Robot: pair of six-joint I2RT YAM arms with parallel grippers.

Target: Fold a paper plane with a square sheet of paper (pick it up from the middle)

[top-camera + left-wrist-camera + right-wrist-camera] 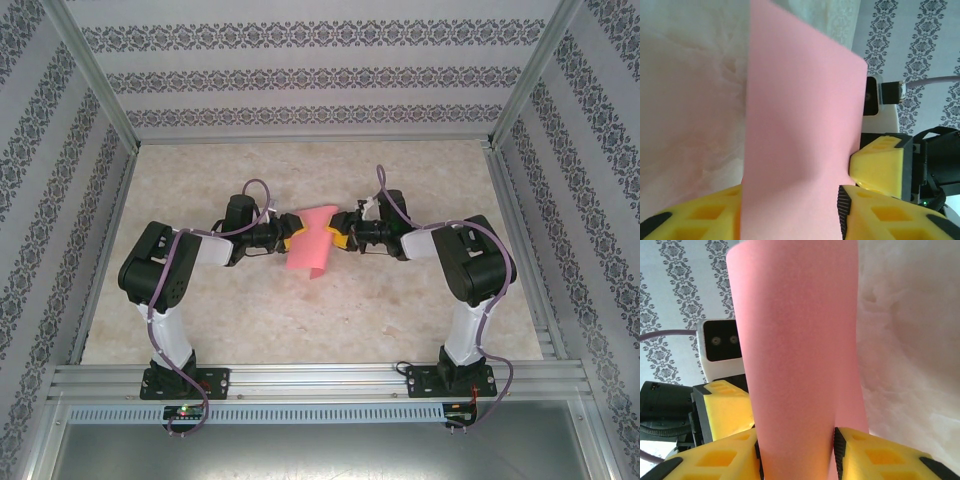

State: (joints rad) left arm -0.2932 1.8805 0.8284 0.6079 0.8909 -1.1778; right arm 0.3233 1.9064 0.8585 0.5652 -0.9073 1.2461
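The square sheet of paper (310,243) hangs between the 2 hands over the middle of the desk (410,310), and appears lifted clear of it. It is bent over into a loose, rounded curl with no sharp crease yet, so it reads as a narrow strip, not a square.

Its long axis runs from the far side toward the arm bases, with the far end leaning slightly right and the near end slightly left.

The left hand (293,238) reaches in from the left and the right hand (336,236) from the right. They face each other across that axis, about level, near the strip's middle, so neither is nearer.

In the left wrist view the yellow fingers (695,220) press the paper from both sides. The right wrist view shows its fingers (880,455) clamped on the curl likewise.

The next fold probably depends on keeping this crosswise, mirrored grip square to the strip's length.
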